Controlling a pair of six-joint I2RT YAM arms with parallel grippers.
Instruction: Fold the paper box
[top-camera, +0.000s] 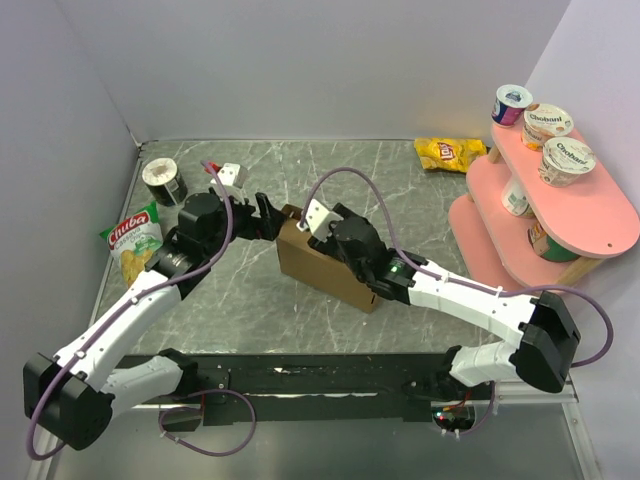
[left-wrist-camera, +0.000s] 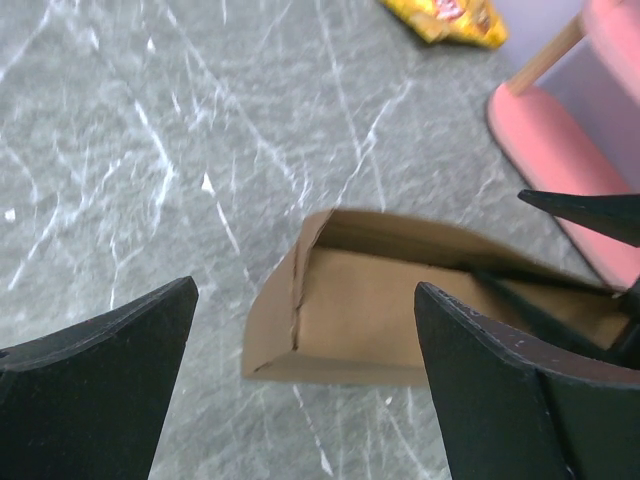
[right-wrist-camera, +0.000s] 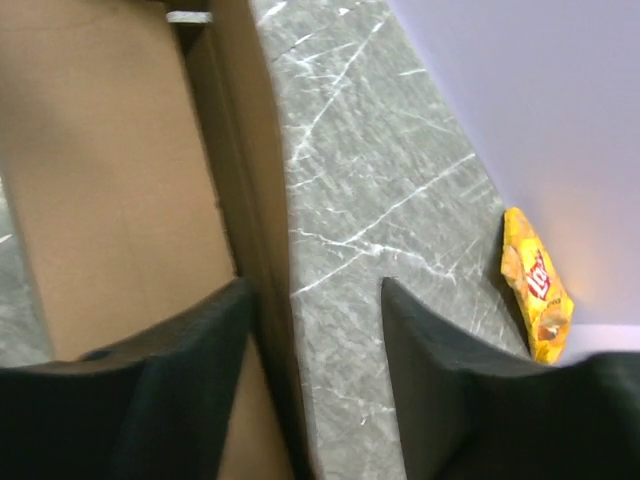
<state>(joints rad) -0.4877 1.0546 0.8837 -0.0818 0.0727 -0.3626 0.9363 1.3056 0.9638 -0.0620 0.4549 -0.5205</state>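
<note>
Top external view is showing the left gripper (top-camera: 270, 213) hanging just beside the paper box (top-camera: 325, 268), its 2 fingers spread wide apart and holding nothing. The box is sitting near the middle of the table (top-camera: 250, 300), between the 2 grippers. The right gripper (right-wrist-camera: 312, 285) is reaching over it, fingers apart, 1 on each side of a thin wall, not squeezing. The cardboard is probably light and bendy, so gently pinching a wall edge is looking best.
</note>
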